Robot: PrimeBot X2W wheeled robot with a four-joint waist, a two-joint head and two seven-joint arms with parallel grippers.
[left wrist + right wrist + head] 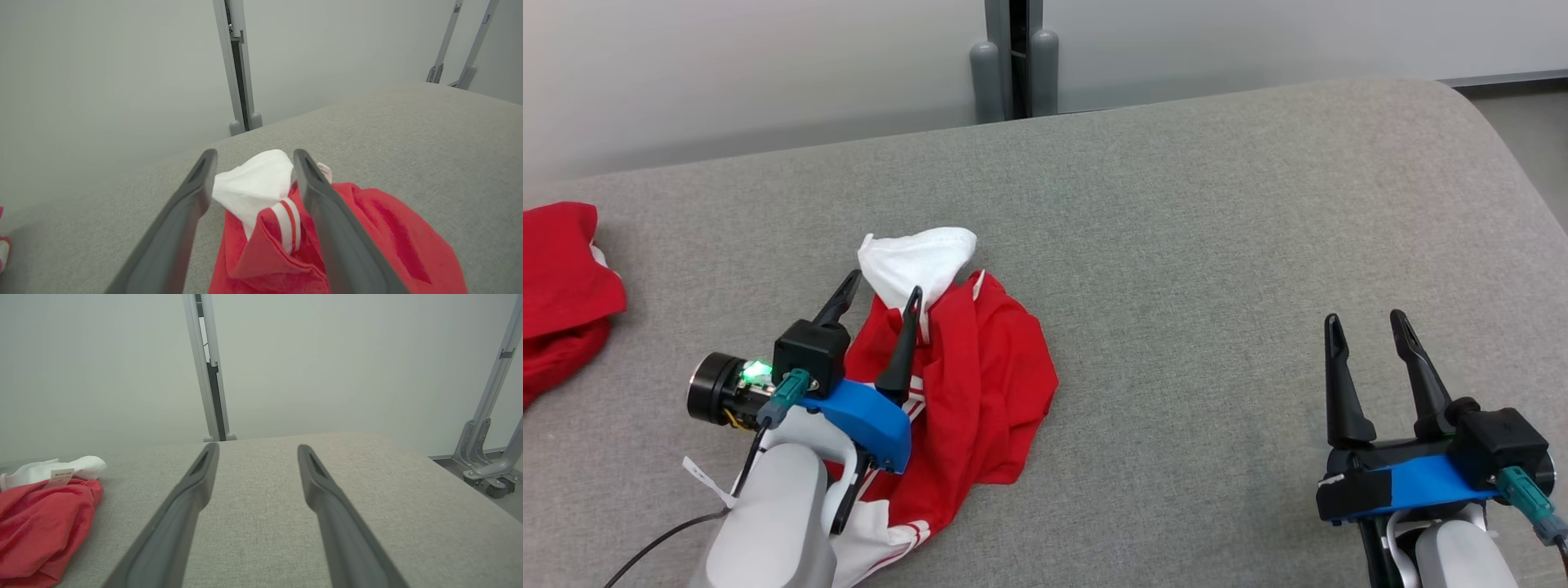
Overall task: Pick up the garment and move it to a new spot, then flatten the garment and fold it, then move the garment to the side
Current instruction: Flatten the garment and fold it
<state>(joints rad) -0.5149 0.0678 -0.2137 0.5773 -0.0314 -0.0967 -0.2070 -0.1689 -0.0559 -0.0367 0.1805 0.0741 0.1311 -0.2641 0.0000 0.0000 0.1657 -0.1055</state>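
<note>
The garment (980,367) is a crumpled red piece with white parts and red-and-white striped trim, lying on the grey padded surface at the left centre. My left gripper (882,290) hovers over its far part, open, its fingers straddling the white bunched end (255,183) without closing on it. The same red cloth (41,526) shows at the left of the right wrist view, with a small label on it. Well apart at the lower right, my right gripper (1365,320) stands open over bare surface, nothing between its fingers.
Another red garment (560,286) lies at the far left edge of the grey surface (1217,245). A grey post (1013,57) stands against the pale wall behind. The surface's rounded right edge (1519,163) drops to the floor, where metal frame legs (486,465) stand.
</note>
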